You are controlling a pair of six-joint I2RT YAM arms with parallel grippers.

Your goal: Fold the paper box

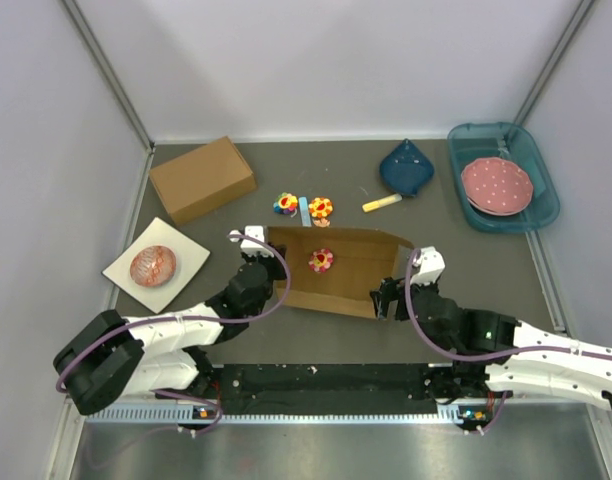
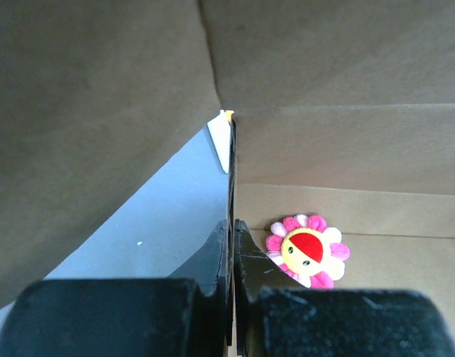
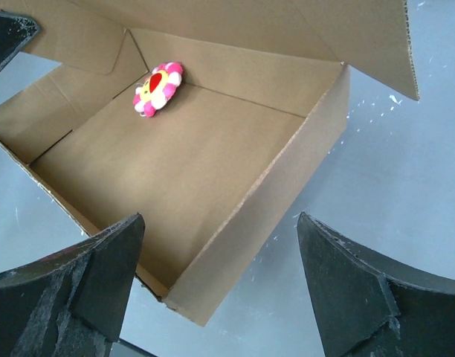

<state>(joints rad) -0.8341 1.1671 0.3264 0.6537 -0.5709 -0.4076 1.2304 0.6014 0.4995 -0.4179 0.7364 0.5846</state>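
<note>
The paper box is a shallow brown tray in the middle of the table, with its lid flap standing up at the back. A pink and yellow flower plush lies inside it. My left gripper is at the box's left side. In the left wrist view it is shut on the thin edge of the box's left wall, with the plush just to the right. My right gripper is open at the near right corner. Its fingers stand either side of that corner without touching it.
A chunkier brown cardboard box stands at the back left, and a white square plate holds a red patterned ball nearby. Two flower plushes, a yellow marker and a blue pouch lie behind the box. A teal bin holds a pink plate.
</note>
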